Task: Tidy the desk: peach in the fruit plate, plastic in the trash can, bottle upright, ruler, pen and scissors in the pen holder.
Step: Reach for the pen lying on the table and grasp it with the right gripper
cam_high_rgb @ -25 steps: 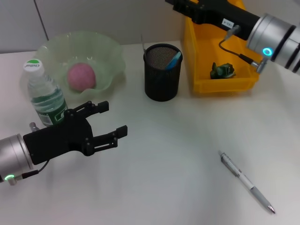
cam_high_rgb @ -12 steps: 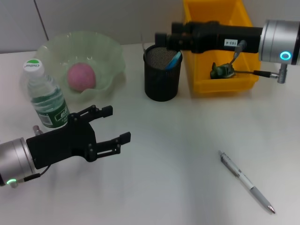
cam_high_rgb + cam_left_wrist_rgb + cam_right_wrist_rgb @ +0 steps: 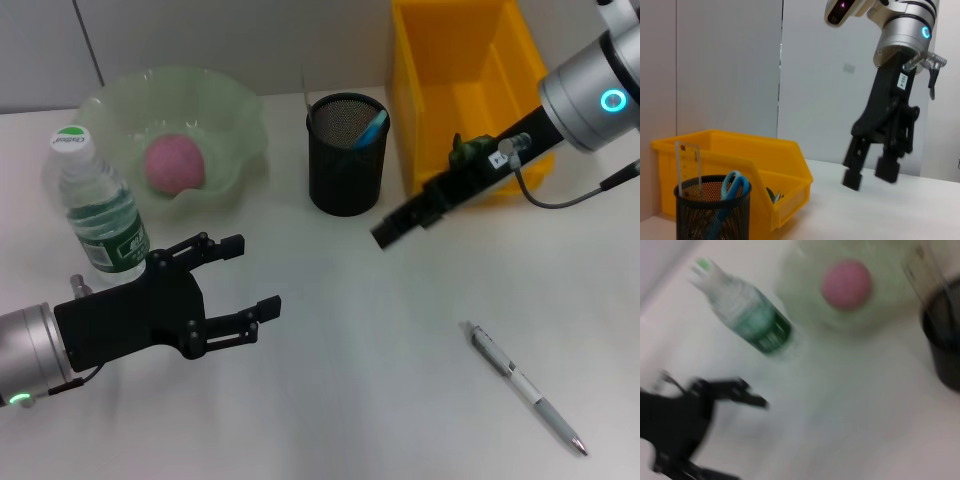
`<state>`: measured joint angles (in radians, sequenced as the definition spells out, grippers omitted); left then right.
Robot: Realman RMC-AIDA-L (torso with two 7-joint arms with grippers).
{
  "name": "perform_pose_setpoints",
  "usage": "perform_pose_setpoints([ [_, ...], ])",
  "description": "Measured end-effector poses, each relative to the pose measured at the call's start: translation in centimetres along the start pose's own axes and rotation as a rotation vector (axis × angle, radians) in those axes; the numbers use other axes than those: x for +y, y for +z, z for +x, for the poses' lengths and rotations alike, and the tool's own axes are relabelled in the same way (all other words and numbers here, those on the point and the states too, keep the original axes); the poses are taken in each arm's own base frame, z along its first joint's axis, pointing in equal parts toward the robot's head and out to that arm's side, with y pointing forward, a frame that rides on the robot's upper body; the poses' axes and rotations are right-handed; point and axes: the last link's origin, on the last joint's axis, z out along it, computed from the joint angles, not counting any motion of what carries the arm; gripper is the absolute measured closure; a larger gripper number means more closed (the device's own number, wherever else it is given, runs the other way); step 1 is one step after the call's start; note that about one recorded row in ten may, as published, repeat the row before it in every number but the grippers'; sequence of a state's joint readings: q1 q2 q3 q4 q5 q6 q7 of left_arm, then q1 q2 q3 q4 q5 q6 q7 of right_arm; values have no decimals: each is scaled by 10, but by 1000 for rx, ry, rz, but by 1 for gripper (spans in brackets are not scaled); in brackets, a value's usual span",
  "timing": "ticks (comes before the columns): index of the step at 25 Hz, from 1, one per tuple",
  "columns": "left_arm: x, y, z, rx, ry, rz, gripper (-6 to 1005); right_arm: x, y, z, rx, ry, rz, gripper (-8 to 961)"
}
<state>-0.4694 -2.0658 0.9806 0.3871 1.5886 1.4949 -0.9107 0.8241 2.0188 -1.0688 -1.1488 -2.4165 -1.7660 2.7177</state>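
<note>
black wire-mesh pen holder (image 3: 346, 153), glossy yellow plastic bin (image 3: 470, 95)

The desk (image 3: 330, 380) is seen from high above by the head view, looking down. From low beside the desk, the black pen holder (image 3: 712, 207) and yellow bin (image 3: 740, 165) are seen sideways. The bottle (image 3: 747, 310) and plate (image 3: 840, 285) are seen from above, shared with the head view.

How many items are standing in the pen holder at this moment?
2: a clear ruler and blue-handled scissors, both in the black mesh pen holder. Anything shorter inside would be hidden.
</note>
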Motion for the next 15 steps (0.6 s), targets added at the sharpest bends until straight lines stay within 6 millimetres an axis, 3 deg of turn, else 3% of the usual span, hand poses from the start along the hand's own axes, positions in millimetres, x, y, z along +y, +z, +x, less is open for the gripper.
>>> perform_pose_setpoints([
  [5,1,-1,2,11,5,-8,139,-1,9,2,216,82,152,134],
  [15,0,0,4,16,10,-12,139,-2,37,14,401,121,258,135],
])
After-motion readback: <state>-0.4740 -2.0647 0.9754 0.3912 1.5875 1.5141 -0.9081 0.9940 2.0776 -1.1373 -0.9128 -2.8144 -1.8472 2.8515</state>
